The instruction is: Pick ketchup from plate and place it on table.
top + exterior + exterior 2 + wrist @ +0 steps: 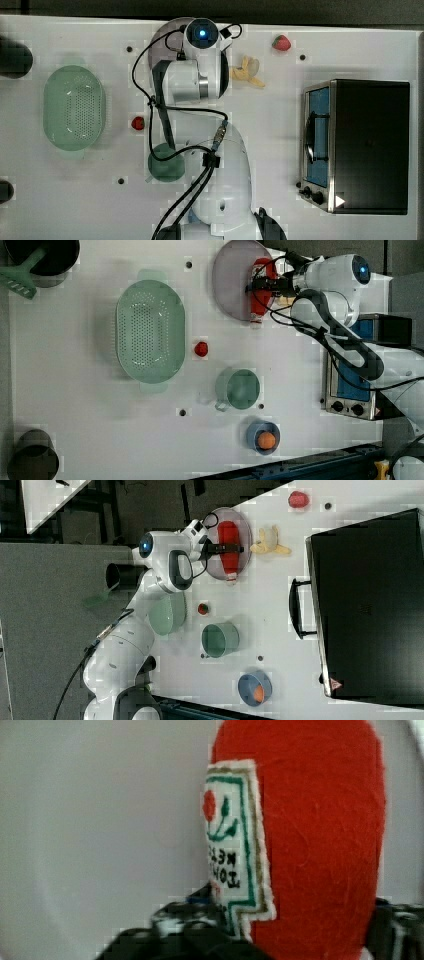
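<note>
Top view: my arm covers most of the pale greyish-mauve round plate (161,37) at twelve o'clock on the white table (270,125).

Left view: my gripper (261,284) straddles the red felt ketchup bottle (260,302) lying on the plate (230,280).

Right view: the ketchup bottle (229,547) lies across the plate (245,527).

Wrist view: my fingers (180,920) sit on either side of the ketchup bottle (320,830), closed on it.

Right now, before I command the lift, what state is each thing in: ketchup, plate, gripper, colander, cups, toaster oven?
ketchup: lying flat on the plate, cap end past the rim
plate: flat on the table, holding the ketchup
gripper: fingers astride the ketchup's body; closure unclear
colander: upright, empty
green cup: upright, empty
blue cup: holds an orange ball
toaster oven: door shut
</note>
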Tool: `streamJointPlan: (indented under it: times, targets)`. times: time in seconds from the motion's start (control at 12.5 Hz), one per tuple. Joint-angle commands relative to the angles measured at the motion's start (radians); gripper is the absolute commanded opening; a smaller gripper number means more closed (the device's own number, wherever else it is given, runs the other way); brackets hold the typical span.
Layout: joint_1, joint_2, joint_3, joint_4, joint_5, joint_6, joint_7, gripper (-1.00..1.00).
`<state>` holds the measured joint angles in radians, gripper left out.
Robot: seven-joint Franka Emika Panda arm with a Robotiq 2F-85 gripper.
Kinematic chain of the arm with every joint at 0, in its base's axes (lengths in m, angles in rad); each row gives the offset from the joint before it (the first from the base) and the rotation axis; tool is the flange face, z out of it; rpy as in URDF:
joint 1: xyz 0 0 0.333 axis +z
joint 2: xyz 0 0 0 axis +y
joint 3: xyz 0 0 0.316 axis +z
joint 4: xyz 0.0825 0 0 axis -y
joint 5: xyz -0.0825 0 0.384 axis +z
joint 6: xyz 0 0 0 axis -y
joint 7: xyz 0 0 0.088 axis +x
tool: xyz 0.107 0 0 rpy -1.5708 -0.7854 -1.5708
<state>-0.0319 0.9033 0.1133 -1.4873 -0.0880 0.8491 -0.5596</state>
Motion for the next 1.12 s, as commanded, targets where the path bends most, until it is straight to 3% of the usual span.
streamJointPlan:
  times: [0.08, 0.4, 0.64, 0.88, 1.12]
  targets:
    - [0.002, -0.022, -0.006, 0.04, -0.001, -0.013, -0.026, 0.27]
    - [0.0, -0.087, -0.003, 0.041, 0.002, -0.038, -0.02, 0.27]
    - [-0.015, -0.214, -0.003, 0.04, 0.013, -0.188, -0.017, 0.27]
    - [-0.05, -0.359, -0.006, 0.018, 0.067, -0.387, -0.014, 0.27]
    - [-0.103, -0.506, -0.008, -0.076, 0.099, -0.477, -0.014, 0.27]
